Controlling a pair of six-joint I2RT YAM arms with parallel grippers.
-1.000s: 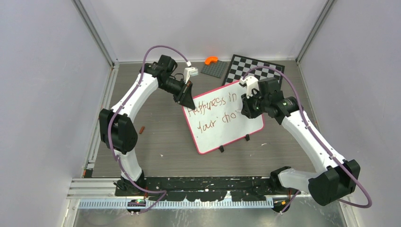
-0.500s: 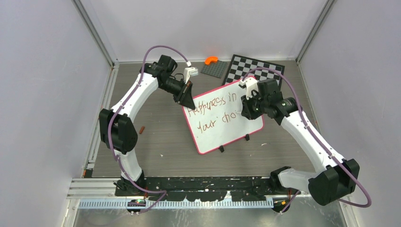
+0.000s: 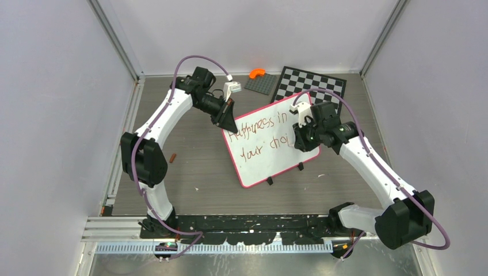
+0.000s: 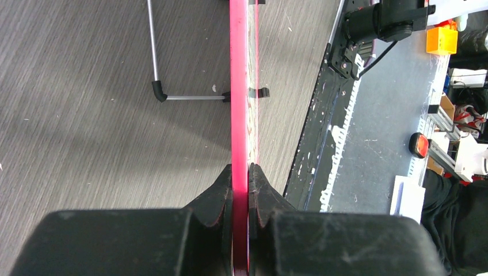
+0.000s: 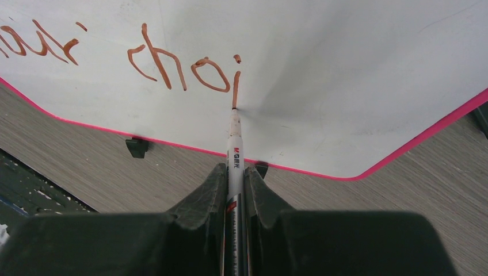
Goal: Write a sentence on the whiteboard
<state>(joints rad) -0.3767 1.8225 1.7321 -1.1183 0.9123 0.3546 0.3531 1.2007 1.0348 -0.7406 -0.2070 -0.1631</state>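
- nearest, at the table's near edge: both arm bases on a black rail (image 3: 247, 221).
- left of centre on the grey wood-grain table (image 3: 195, 172): a small brown stick-like bit (image 3: 173, 157), lying alone, well apart from the board.
- mid-table: a flat white whiteboard with rounded corners and a thin pink-red frame (image 3: 270, 164), turned at an angle, with small black clip feet (image 3: 269, 181) along its near edge.
- on the board: the sentence in dark red-brown handwritten marker strokes (image 3: 257, 125), two lines, "happiness in" above and "your choi" below, unfinished.
- right gripper (image 5: 235, 169), over the board's right half: closed tight on a slim white marker pen (image 5: 233, 135), the pen running straight out between the fingers, its tip touching the board at the foot of the "i".
- left gripper (image 4: 240, 169), at the board's far-left corner: jaws pinched shut on the pink-red frame, the board seen edge-on in the left wrist view.
- left of that edge in the same view: a thin silver rod with a black elbow (image 4: 155, 92), meeting the frame.
- farthest, just beyond the whiteboard's far corner: a black-and-white checkered chessboard (image 3: 316, 83); to its left a dark grey studded plate (image 3: 262, 85); at the plate's far edge a small orange curved piece (image 3: 256, 73).
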